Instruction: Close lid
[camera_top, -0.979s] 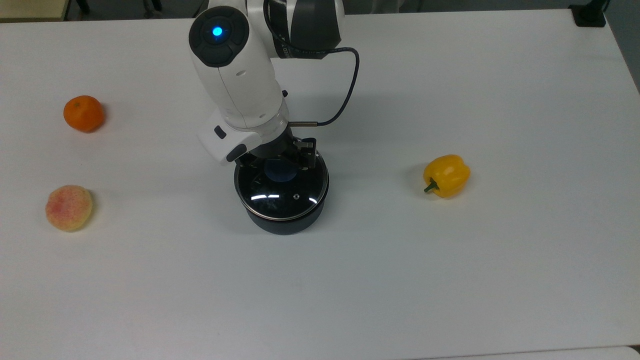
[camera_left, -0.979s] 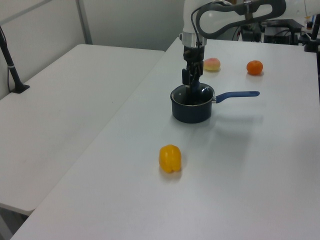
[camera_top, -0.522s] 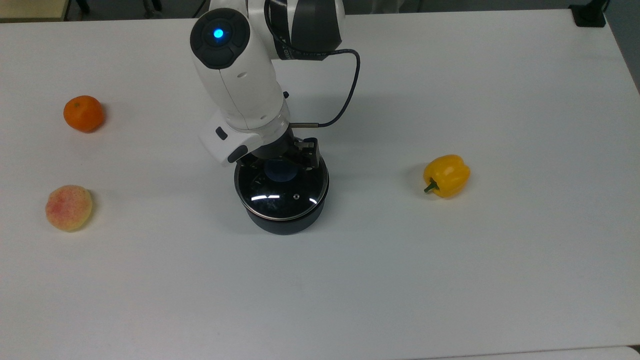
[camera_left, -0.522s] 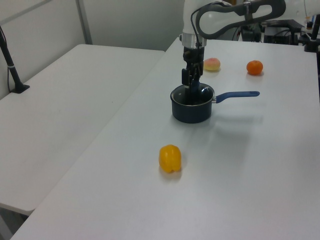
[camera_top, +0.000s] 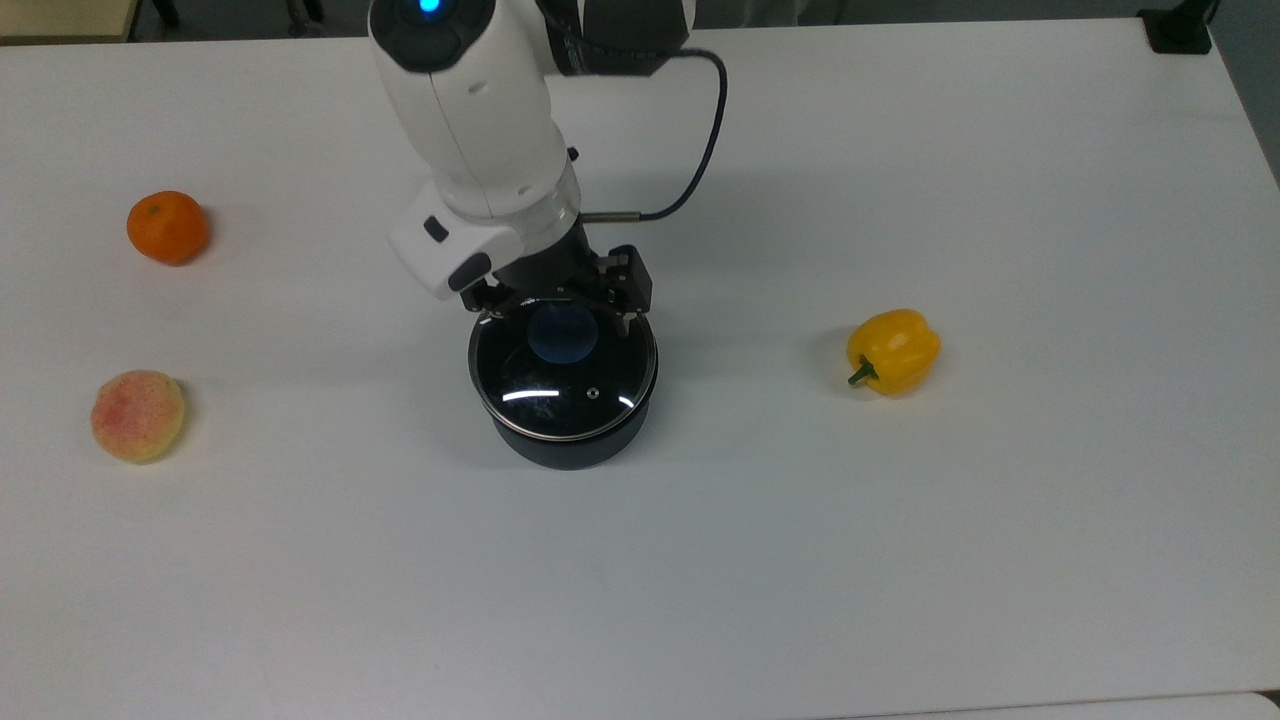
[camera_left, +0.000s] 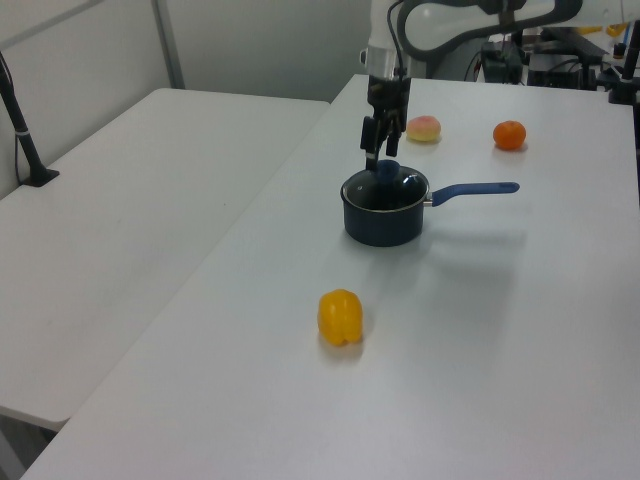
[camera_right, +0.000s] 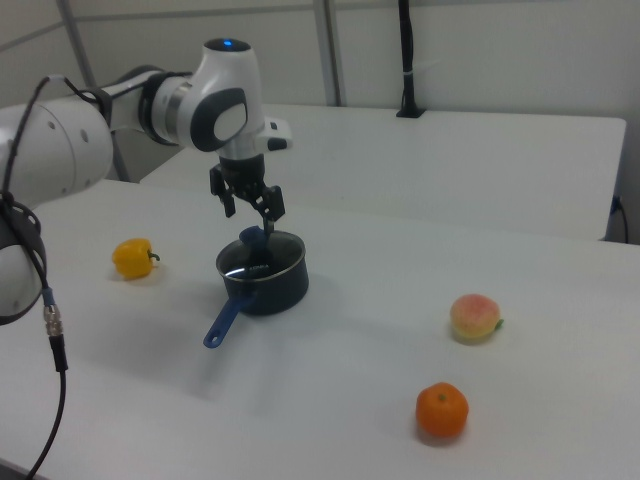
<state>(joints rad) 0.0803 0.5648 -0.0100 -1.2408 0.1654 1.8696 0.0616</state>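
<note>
Glass lid (camera_top: 563, 375) sits on the saucepan (camera_left: 381, 222) (blue-handled); pincer (camera_right: 250, 212) above, open, empty.

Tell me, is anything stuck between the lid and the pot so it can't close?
Nothing visible is. The lid already sits flat on the saucepan, rim on rim. The gripper is open, just above the blue knob, with only air between them. The pepper, orange and peach lie far off.

Round clear glass lid (camera_top: 563, 375), metal rim, blue centre knob, small vent hole: seated flat on black saucepan (camera_top: 570, 445).
</note>
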